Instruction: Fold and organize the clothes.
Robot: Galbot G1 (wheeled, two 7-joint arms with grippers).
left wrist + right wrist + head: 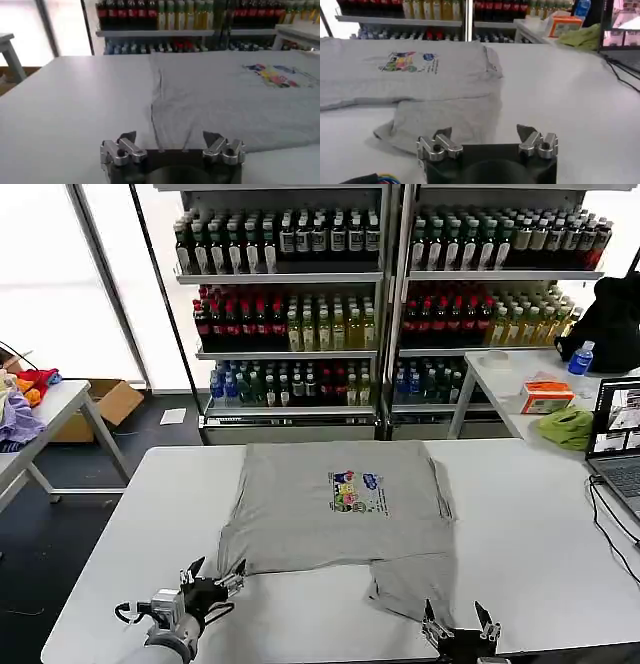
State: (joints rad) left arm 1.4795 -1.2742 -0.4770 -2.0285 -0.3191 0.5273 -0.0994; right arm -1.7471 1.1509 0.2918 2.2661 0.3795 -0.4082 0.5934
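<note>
Shirt (335, 509), grey with a small printed picture on the chest, lies spread on the white tabletop (530, 534), just ahead of both pincers. Most of it is flat, but one flap hangs toward the robot in a rumpled bunch directly in front of the right pincer (461, 625). The left edge of the cloth, with a crease running along it, sits just ahead of the left pincer (213, 578).

My worry is that bunched flap: a grab there could catch two layers at once and drag the whole shirt askew, spoiling any neat fold. The thin cloth lies flat against the tabletop, so fingers coming in too high would likely slide over it and miss.

Both pincers are spread wide, holding nothing and touching no cloth, low over the near edge of the tabletop.
</note>
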